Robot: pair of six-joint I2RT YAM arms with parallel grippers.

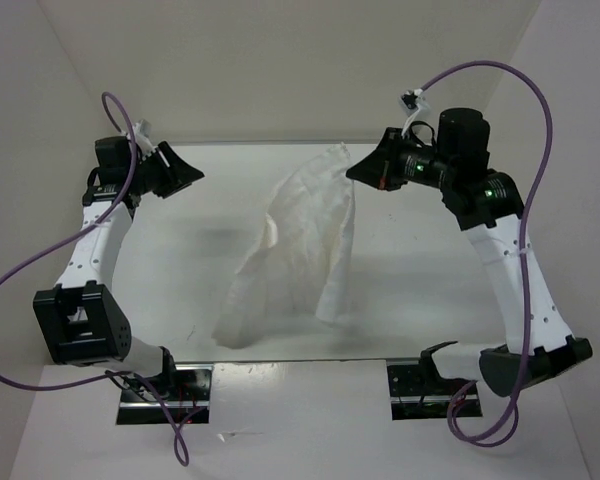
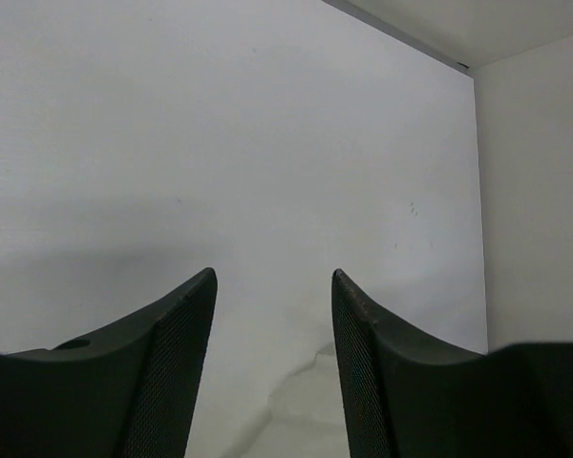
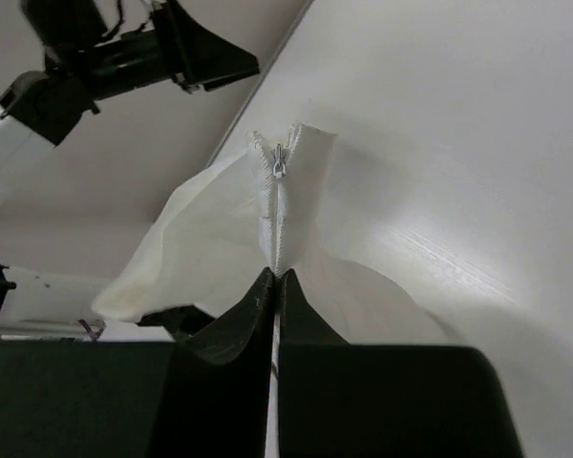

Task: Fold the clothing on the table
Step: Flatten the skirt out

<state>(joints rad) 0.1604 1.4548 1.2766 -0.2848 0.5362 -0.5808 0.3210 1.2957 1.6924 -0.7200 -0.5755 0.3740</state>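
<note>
We see the clothing (image 1: 298, 245) over the middle of the table (image 1: 170, 270), partly raised and partly resting on it. One corner is held up toward the table's far edge, a little right of centre. From there the white pleated cloth drapes down in a long fan toward the table's near edge, where the lower hem lies on the surface.

The right gripper (image 1: 352, 172) is clenched on that raised corner. In the right wrist view its fingers (image 3: 239, 329) are pressed together with the cloth pinched between them. A seam with a small zipper (image 3: 279, 162) stands up just beyond the tips.

The left gripper (image 1: 193, 178) hovers above the table's far left part, well apart from the clothing and pointing toward it. Its jaws are spread and grasp nothing. In the left wrist view the white table surface shows in the gap between the fingers (image 2: 172, 353). A pale shape low in that gap is too unclear for us to name.
</note>
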